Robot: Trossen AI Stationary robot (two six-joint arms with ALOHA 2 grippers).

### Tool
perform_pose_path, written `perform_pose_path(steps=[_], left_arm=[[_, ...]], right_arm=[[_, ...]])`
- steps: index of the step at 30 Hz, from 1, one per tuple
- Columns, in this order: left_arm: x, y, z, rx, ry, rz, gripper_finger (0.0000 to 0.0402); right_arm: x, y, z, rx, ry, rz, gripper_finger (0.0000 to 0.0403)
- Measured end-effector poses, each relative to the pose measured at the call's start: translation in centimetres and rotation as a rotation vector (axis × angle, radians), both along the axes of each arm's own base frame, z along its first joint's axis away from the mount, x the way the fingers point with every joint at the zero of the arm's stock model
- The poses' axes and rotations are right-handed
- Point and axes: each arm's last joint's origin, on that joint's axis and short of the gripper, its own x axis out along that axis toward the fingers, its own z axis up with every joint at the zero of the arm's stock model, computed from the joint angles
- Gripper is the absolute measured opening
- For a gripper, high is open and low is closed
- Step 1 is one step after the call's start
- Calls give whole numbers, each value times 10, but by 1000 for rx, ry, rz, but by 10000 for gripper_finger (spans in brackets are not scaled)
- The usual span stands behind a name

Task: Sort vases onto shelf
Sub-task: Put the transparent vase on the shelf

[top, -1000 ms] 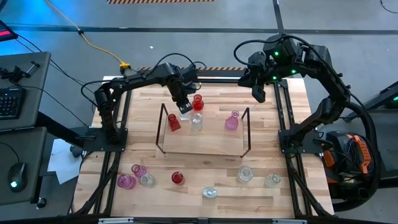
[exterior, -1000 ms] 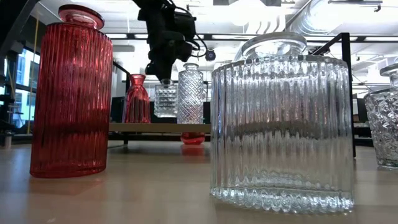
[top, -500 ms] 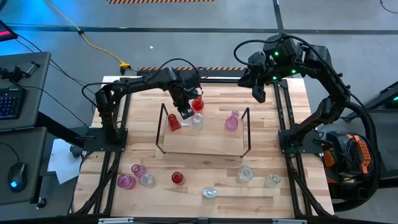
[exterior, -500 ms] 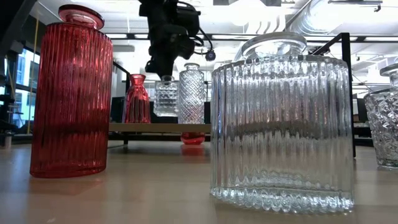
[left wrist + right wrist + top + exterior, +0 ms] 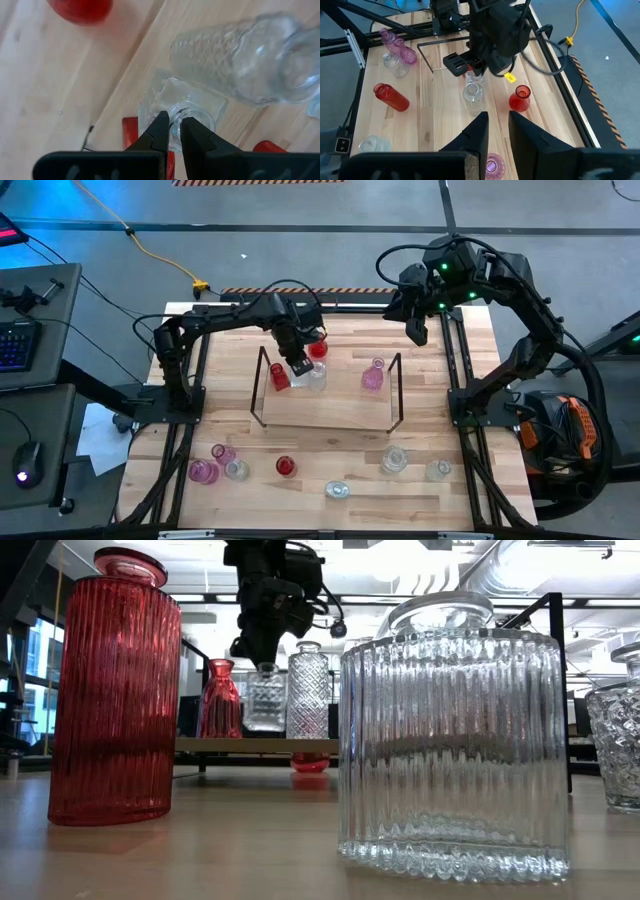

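While left tool (image 5: pixel 171 131) grips clear vase (image 5: pixel 182 107), wooden table (image 5: pixel 330 460) holds scattered vases.

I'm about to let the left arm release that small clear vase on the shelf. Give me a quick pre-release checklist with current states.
1. Left gripper fingers pinch the rim of the small clear vase: ok.
2. Vase base resting on the shelf board: not yet, still slightly above it in the low view.
3. Vase upright: ok.
4. Gap to the tall clear bottle beside it: close, touching or not cannot tell.
5. Red vase on the other side stands apart: ok.
6. Right gripper is away at the table's far edge: ok.
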Motion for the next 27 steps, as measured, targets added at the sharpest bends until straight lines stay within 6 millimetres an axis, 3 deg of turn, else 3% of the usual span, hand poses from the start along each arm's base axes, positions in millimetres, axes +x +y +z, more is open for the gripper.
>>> perform_pose_path(steps=[7, 18, 27], left_arm=[[2, -9, -17, -18, 8, -8, 15], [5, -7, -17, -5, -25, 6, 17], [5, -7, -17, 5, -25, -6, 53]], right_arm=[[0, 0, 0, -2, 0, 2, 57], [0, 0, 0, 0, 0, 0, 57], [0, 0, 0, 5, -1, -5, 57]])
